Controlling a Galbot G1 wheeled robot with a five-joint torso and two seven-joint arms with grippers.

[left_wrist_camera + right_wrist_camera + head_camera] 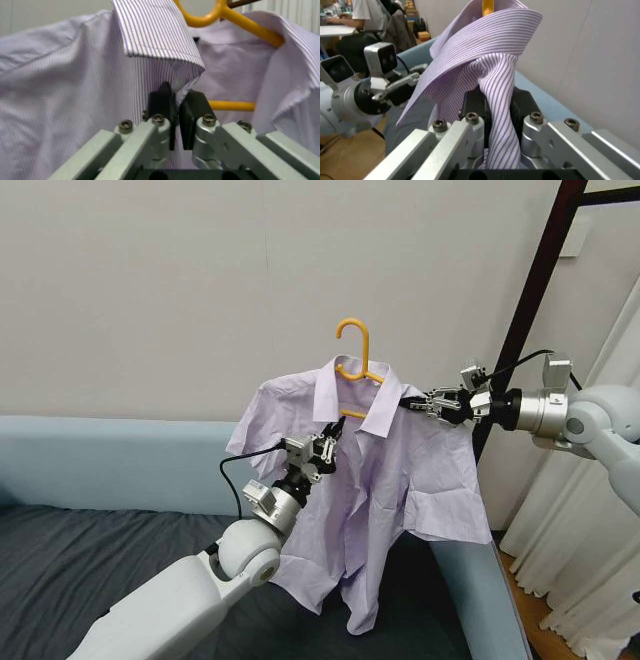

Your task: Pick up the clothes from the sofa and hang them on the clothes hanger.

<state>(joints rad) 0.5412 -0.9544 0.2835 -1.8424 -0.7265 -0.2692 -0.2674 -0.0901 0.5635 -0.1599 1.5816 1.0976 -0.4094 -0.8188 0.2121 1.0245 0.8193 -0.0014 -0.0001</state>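
- A gathered fold of the purple-striped shirt is clamped between the black pads of the right gripper.
- A yellow hanger is seen rising out of the shirt's collar.
- The left gripper is seen at the shirt's edge.
- A pale blue sofa is glimpsed behind the shirt, backed by a plain wall.

**Where everything sits**

The lilac striped shirt hangs on the yellow plastic hanger, above the pale blue sofa. The left gripper pinches its front below the collar. The right gripper pinches the fabric right of the collar. A dark slanting pole stands behind, rightward.
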